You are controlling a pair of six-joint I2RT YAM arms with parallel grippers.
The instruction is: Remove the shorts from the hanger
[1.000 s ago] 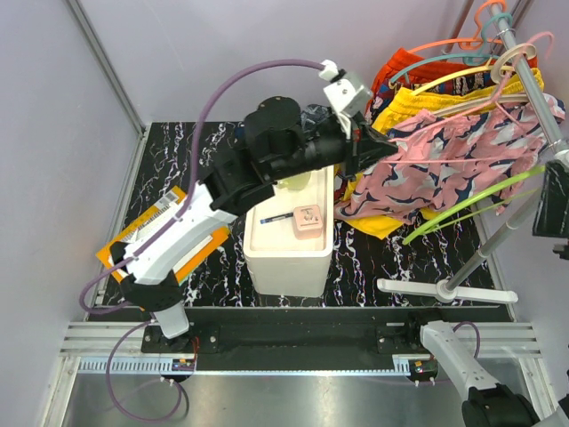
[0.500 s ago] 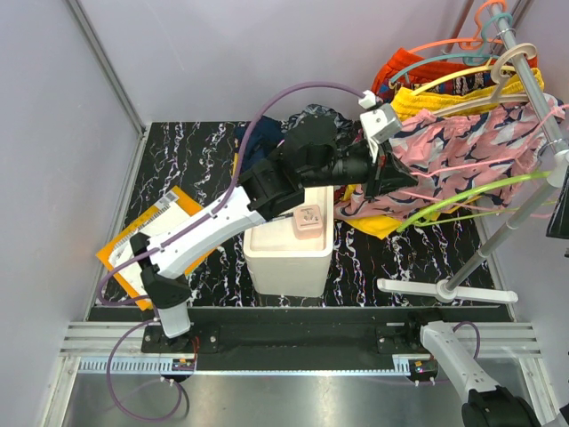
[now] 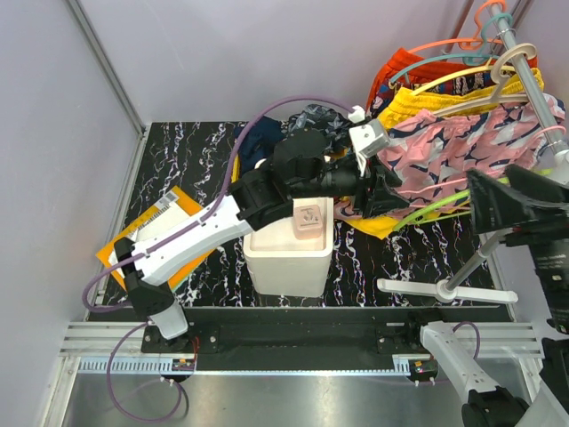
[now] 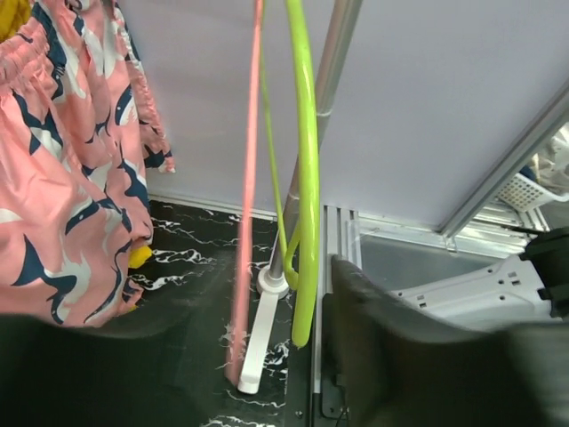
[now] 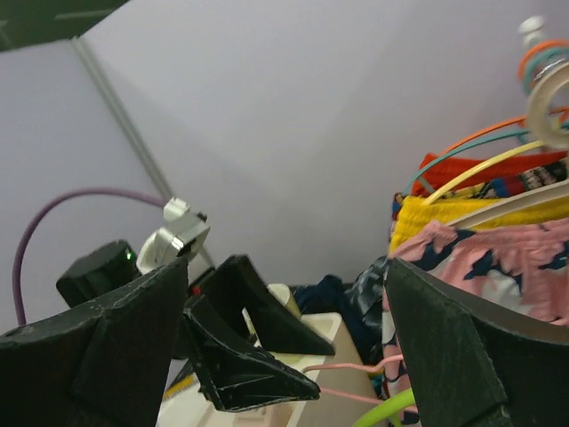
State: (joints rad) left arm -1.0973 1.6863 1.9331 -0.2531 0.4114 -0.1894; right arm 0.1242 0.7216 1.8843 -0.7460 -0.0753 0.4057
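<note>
- The left pincer is up at the lower hem of the floral shorts, fingers spread and nothing clamped.
- From its wrist view, a pink hanger wire and a green hanger run down through the gap between those fingers.
- The pink wire shows smeared there, and I cannot tell whether it touches a finger.
- Over to the right pincer: it hangs high beside the rack, released as well, its two fingers wide apart and pointed across at the left pincer.
- Now the task's pieces. The marbled shorts and navy shorts lie bunched on the table behind the bin.
- They sit side by side, the marbled pair nearer the rack, both off any hanger and partly hidden by the left arm.
- The floral shorts are on the rack, draped from a hanger, with yellow shorts just behind them.
- The green hanger pokes out bare below the floral hem, toward the rack's white foot.
- The bin, white, stands mid-table under the left arm, with a pink block lying inside it.
- An orange folder lies flat at the table's left side, apart from the bin and partly under the arm.
</note>
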